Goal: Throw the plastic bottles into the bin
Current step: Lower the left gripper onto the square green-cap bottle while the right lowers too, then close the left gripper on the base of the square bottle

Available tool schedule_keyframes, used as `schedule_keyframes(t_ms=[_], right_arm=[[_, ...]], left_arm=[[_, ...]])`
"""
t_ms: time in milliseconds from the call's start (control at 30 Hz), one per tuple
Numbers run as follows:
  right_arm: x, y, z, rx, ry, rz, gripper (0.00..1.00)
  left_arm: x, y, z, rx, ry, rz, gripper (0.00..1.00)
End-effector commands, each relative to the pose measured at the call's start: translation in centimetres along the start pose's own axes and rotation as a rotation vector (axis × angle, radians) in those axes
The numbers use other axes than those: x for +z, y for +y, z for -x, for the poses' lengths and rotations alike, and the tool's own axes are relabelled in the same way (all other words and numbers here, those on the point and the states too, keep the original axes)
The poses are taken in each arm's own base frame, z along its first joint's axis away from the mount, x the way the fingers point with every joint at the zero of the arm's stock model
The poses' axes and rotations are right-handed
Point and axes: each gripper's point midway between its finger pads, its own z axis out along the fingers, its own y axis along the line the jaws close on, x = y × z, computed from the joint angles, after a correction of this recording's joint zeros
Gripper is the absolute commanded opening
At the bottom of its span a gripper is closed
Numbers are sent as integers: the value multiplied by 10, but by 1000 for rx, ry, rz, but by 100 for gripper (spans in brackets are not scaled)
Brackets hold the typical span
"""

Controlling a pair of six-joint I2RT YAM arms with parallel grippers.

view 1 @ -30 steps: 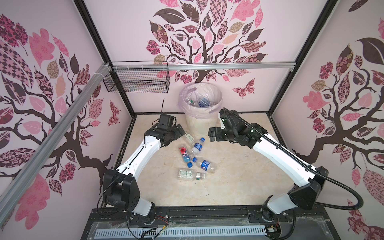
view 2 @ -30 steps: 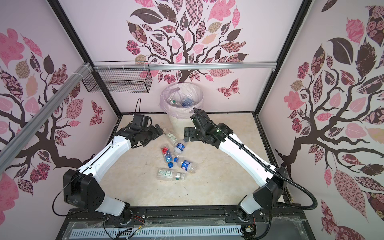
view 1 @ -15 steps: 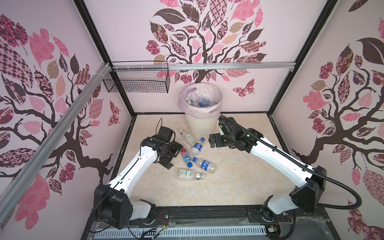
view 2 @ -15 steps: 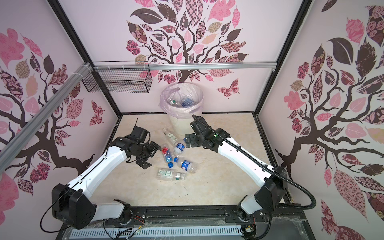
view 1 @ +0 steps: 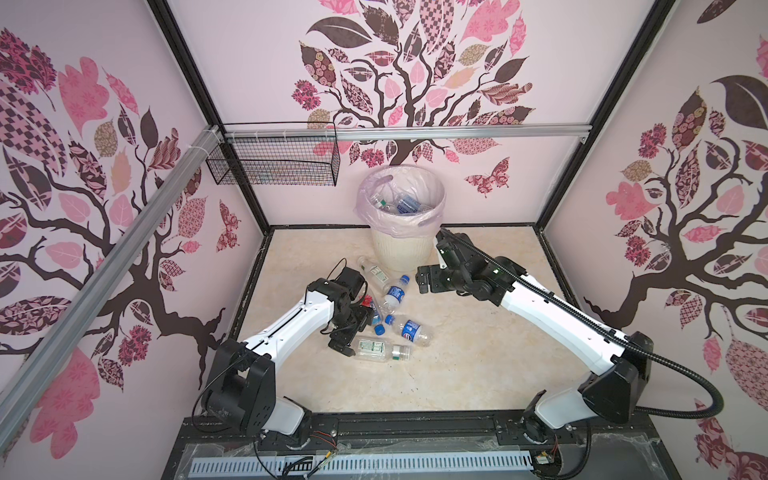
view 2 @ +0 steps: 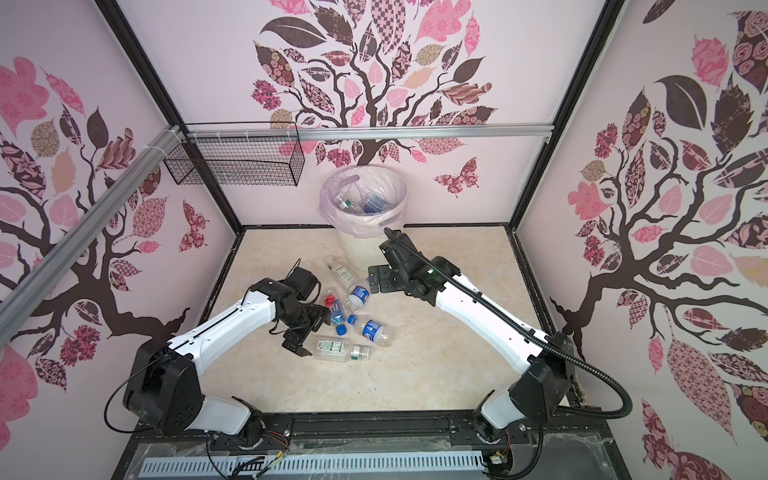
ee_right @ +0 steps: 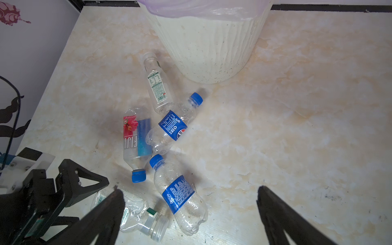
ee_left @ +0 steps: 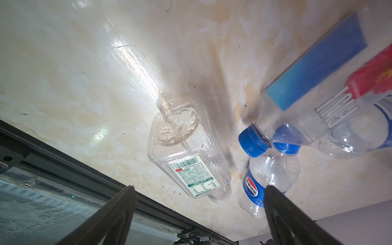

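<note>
**Receptacle.** The round cream-white ribbed plastic bin (view 1: 401, 253), lined with a translucent pale pink bag (view 1: 409, 227), stands at the middle of the rear edge of the beige marble-patterned counter (view 1: 478, 365). Several clear plastic bottles (view 1: 405, 203) lie inside it.

**Items on the counter.** Five bottles lie in front of the bin, left of centre:
- a clear bottle with a white-and-green label (ee_right: 159, 89), nearest the bin's foot
- an upper blue-labelled bottle with a blue cap (ee_right: 172, 127)
- a square clear bottle with a red-and-blue label (ee_right: 135, 137)
- a lower blue-labelled bottle with a blue cap (ee_right: 180, 195)
- a clear white-capped bottle (view 1: 378, 349), nearest the front edge

**Left claw** (view 1: 357, 332). Jaws spread wide, holding nothing, at the base end of the white-capped bottle. Contact cannot be determined.

**Right claw** (view 1: 423, 281). Jaws spread wide, empty, above the counter beside the bin's foot.
</note>
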Motion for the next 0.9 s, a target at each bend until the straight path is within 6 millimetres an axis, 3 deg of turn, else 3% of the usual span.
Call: schedule_keyframes(t_ms=[0,167,467,867], right_arm=[[-17,3,10,-10,-48,16,100],[-20,3,14,-4,-61,16,100],[-22,2,10,4,-55,23,100],[-26,-3,9,13,-66,9,100]], left_arm=[[16,5,-2,-34,16,26,96],[37,2,-3,-44,40,10,92],[50,-2,2,-23,25,4,84],[48,2,10,23,-22,35,69]])
